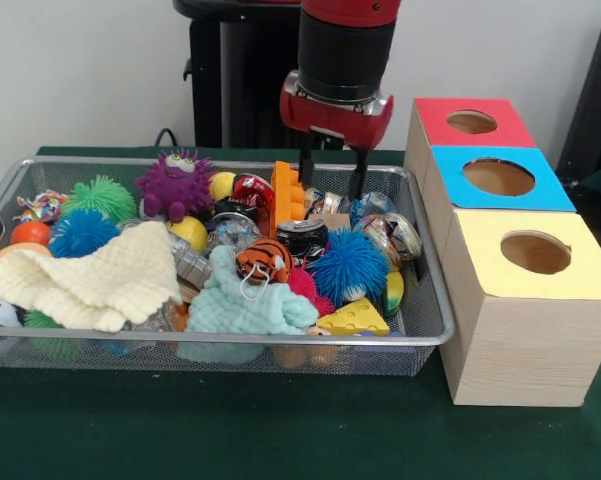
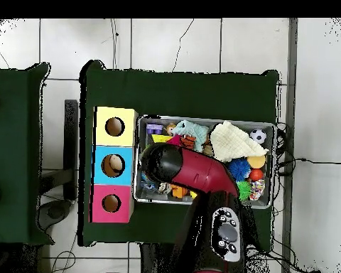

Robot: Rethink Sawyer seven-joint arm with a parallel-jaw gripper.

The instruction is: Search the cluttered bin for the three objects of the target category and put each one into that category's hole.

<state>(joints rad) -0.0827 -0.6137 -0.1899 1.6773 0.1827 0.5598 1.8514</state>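
Front view: the gripper (image 1: 331, 178) hangs with fingers spread and empty above the far right of the bin (image 1: 432, 335), over cans (image 1: 302, 238) and spiky balls (image 1: 349, 266). Target category unknown. The box holes (image 1: 499, 177) show nothing inside.

Overhead view: the arm (image 2: 191, 170) hides part of the bin's (image 2: 205, 119) left half. Progress appears nil; three placements judged outstanding.

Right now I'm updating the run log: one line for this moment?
hand: open, empty, above wire bin back right | boxes: red, blue, yellow holes | placed: none visible

A dark green cloth (image 1: 280, 430) covers the table beneath everything.
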